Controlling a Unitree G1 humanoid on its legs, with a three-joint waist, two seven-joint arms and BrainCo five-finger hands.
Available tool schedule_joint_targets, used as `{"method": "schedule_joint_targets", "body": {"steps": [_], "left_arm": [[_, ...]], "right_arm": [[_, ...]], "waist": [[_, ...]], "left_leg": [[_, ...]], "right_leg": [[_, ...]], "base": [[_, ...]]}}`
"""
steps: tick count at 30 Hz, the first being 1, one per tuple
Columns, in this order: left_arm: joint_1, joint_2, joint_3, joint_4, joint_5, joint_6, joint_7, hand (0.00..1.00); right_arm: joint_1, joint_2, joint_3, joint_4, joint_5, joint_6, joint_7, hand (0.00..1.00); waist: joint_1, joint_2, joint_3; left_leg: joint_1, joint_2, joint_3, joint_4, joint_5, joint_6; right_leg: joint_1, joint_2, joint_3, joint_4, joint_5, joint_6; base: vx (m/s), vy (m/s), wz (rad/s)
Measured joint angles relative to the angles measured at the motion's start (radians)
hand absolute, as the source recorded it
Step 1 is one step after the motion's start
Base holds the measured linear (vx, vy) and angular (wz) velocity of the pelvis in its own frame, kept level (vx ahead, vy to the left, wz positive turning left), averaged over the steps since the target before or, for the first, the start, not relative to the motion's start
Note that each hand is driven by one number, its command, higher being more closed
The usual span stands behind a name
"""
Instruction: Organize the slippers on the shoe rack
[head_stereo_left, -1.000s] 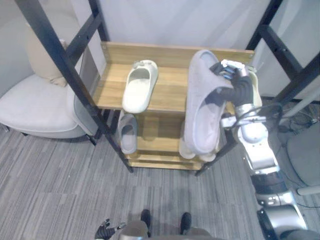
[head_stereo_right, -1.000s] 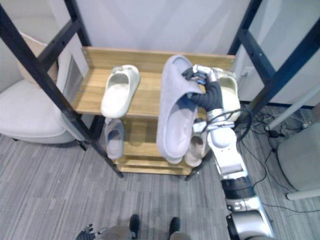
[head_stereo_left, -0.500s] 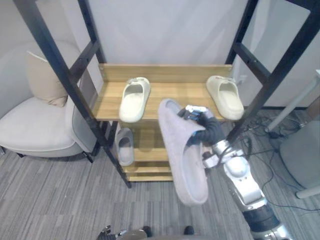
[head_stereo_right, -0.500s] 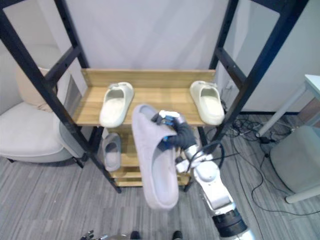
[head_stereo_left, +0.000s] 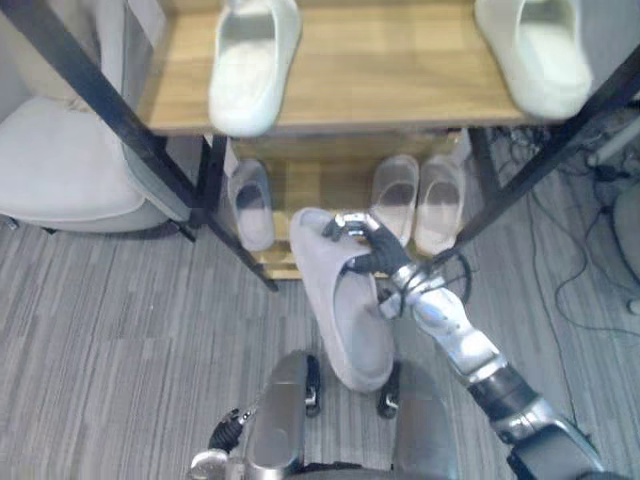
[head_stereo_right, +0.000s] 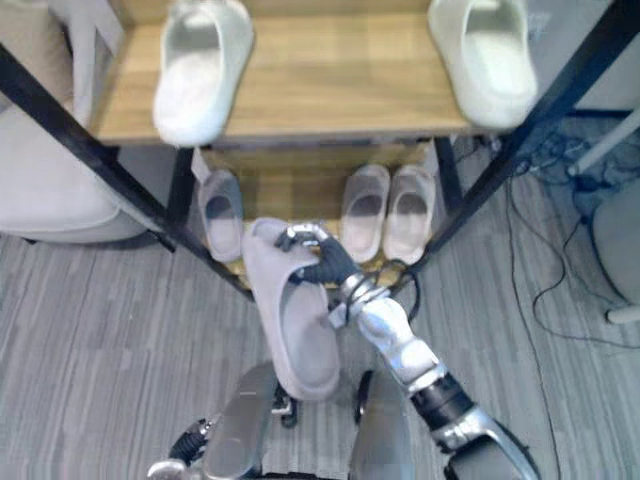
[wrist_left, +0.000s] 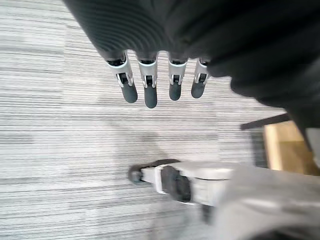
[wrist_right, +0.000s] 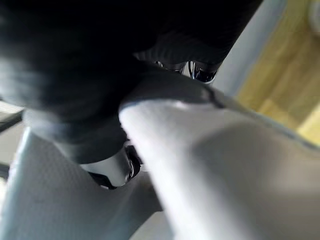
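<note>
right hand (head_stereo_left: 375, 255): clamped on slipper (head_stereo_left: 350, 335)
slipper: brought down before lower shelf (head_stereo_left: 305, 188)
left hand (wrist_left: 150, 87): open
next: likely beside grey mate (head_stereo_left: 250, 205)

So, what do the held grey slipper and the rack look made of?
Grey slipper, in the right hand: likely moulded foam or rubber, matte, seamless. Shelf: wood or wood-look laminate, grain visible. Frame: probably black-painted metal.

Directly ahead of right hand (head_stereo_left: 375, 255), curled round large grey slipper (head_stereo_left: 345, 310): bare strip of lower shelf (head_stereo_left: 300, 190), between small grey slipper (head_stereo_left: 250, 205) and beige pair (head_stereo_left: 397, 195). Above, upper shelf (head_stereo_left: 370, 80) overhanging. Slanted black posts left (head_stereo_left: 130, 137) and right (head_stereo_left: 545, 162). Open carpet (head_stereo_left: 120, 330) behind.
</note>
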Motion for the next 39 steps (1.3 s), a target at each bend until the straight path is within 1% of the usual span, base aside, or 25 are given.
{"method": "schedule_joint_targets", "body": {"steps": [3,4,6,8,9,12,15,18,19,21,22,24,29,32,35,36,39], "left_arm": [[-0.027,0.0,0.0,-0.003,-0.007,-0.002,0.005,0.0],[-0.042,0.0,0.0,-0.003,-0.007,-0.001,0.013,0.0],[-0.057,-0.001,0.0,-0.009,-0.007,-0.003,0.021,0.0],[-0.067,-0.001,0.0,-0.023,-0.008,-0.003,0.023,0.0],[-0.082,-0.002,0.001,-0.03,-0.01,-0.004,0.026,0.0],[-0.097,-0.011,0.006,-0.054,-0.03,-0.013,0.041,0.0],[-0.098,-0.041,0.054,-0.099,-0.046,-0.017,0.05,0.0],[-0.098,-0.071,0.083,-0.136,-0.047,-0.019,0.06,0.0],[-0.098,-0.079,0.091,-0.153,-0.046,-0.021,0.062,0.0],[-0.098,-0.083,0.099,-0.164,-0.047,-0.023,0.064,0.0],[-0.098,-0.091,0.102,-0.171,-0.048,-0.022,0.066,0.0],[-0.097,-0.096,0.11,-0.18,-0.048,-0.023,0.067,0.0],[-0.096,-0.099,0.113,-0.194,-0.072,-0.024,0.072,0.0],[-0.096,-0.098,0.113,-0.198,-0.076,-0.027,0.089,0.0],[-0.097,-0.099,0.119,-0.199,-0.083,-0.038,0.091,0.0],[-0.099,-0.099,0.119,-0.199,-0.086,-0.039,0.092,0.0],[-0.107,-0.1,0.119,-0.197,-0.086,-0.042,0.096,0.0]], "right_arm": [[-0.088,-0.006,-0.03,0.066,-0.008,0.011,-0.035,1.0],[-0.121,-0.014,-0.047,0.089,-0.026,0.017,-0.053,1.0],[-0.185,-0.045,-0.049,0.124,-0.039,0.022,-0.073,1.0],[-0.247,-0.06,-0.054,0.157,-0.041,0.023,-0.091,1.0],[-0.295,-0.074,-0.065,0.172,-0.041,0.024,-0.11,1.0],[-0.357,-0.086,-0.076,0.197,-0.048,0.028,-0.148,1.0],[-0.397,-0.085,-0.076,0.197,-0.078,0.035,-0.175,1.0],[-0.435,-0.084,-0.08,0.197,-0.087,0.041,-0.207,1.0],[-0.453,-0.08,-0.095,0.195,-0.109,0.046,-0.222,1.0],[-0.465,-0.075,-0.125,0.195,-0.118,0.053,-0.245,1.0],[-0.477,-0.075,-0.147,0.196,-0.13,0.065,-0.26,1.0],[-0.502,-0.075,-0.158,0.205,-0.156,0.068,-0.279,1.0],[-0.58,-0.058,-0.164,0.307,-0.233,0.103,-0.331,1.0],[-0.61,-0.033,-0.183,0.353,-0.24,0.122,-0.352,1.0],[-0.661,-0.034,-0.189,0.416,-0.267,0.131,-0.365,1.0],[-0.68,-0.037,-0.192,0.447,-0.272,0.139,-0.372,1.0],[-0.718,-0.034,-0.191,0.514,-0.273,0.149,-0.387,1.0]], "waist": [[0.013,0.0,0.022],[0.023,0.004,0.028],[0.03,0.011,0.05],[0.036,0.01,0.056],[0.046,0.012,0.073],[0.07,0.011,0.078],[0.088,0.009,0.081],[0.093,0.009,0.081],[0.097,0.009,0.081],[0.103,0.009,0.081],[0.106,0.009,0.081],[0.113,0.009,0.081],[0.125,0.008,0.081],[0.133,0.005,0.078],[0.141,0.004,0.077],[0.144,0.004,0.077],[0.153,0.002,0.075]], "left_leg": [[-0.114,-0.001,-0.021,0.114,-0.033,0.005],[-0.16,-0.001,-0.027,0.151,-0.042,0.008],[-0.215,-0.004,-0.041,0.206,-0.056,0.009],[-0.274,-0.005,-0.046,0.25,-0.064,0.013],[-0.312,-0.005,-0.047,0.278,-0.067,0.014],[-0.395,-0.005,-0.056,0.321,-0.068,0.013],[-0.443,-0.01,-0.057,0.349,-0.069,0.012],[-0.471,-0.014,-0.063,0.365,-0.071,0.008],[-0.483,-0.015,-0.068,0.375,-0.073,0.004],[-0.495,-0.016,-0.079,0.385,-0.075,0.0],[-0.499,-0.019,-0.084,0.387,-0.075,-0.002],[-0.505,-0.024,-0.085,0.389,-0.074,-0.004],[-0.531,-0.033,-0.115,0.394,-0.069,-0.02],[-0.55,-0.043,-0.126,0.394,-0.064,-0.029],[-0.582,-0.052,-0.151,0.394,-0.055,-0.043],[-0.592,-0.06,-0.159,0.393,-0.051,-0.049],[-0.608,-0.074,-0.168,0.392,-0.045,-0.059]], "right_leg": [[-0.107,-0.018,-0.005,0.121,-0.048,-0.005],[-0.149,-0.024,-0.006,0.16,-0.062,-0.009],[-0.197,-0.034,-0.01,0.213,-0.081,-0.012],[-0.253,-0.042,-0.009,0.26,-0.092,-0.013],[-0.291,-0.047,-0.005,0.29,-0.097,-0.016],[-0.367,-0.051,-0.006,0.332,-0.109,-0.014],[-0.416,-0.066,-0.005,0.37,-0.12,-0.012],[-0.44,-0.08,-0.01,0.393,-0.131,-0.013],[-0.449,-0.081,-0.014,0.402,-0.137,-0.016],[-0.451,-0.087,-0.027,0.413,-0.146,-0.018],[-0.453,-0.096,-0.034,0.419,-0.15,-0.022],[-0.46,-0.101,-0.034,0.428,-0.153,-0.025],[-0.464,-0.116,-0.064,0.438,-0.17,-0.033],[-0.475,-0.126,-0.075,0.446,-0.177,-0.034],[-0.489,-0.132,-0.099,0.449,-0.178,-0.043],[-0.493,-0.14,-0.109,0.453,-0.183,-0.052],[-0.507,-0.152,-0.113,0.467,-0.193,-0.057]], "base": [[-0.05,-0.026,0.17],[-0.05,-0.011,0.11],[-0.08,0.008,0.13],[-0.1,0.019,0.08],[-0.1,0.018,0.03],[-0.09,0.011,0.03],[-0.04,-0.001,0.08],[-0.03,-0.016,0.08],[-0.02,-0.023,0.08],[-0.01,-0.03,0.11],[0.0,-0.03,0.13],[-0.01,-0.03,0.11],[-0.01,-0.024,0.12],[0.0,-0.021,0.16],[0.0,-0.021,0.15],[0.01,-0.025,0.25],[0.01,-0.027,0.19]]}}
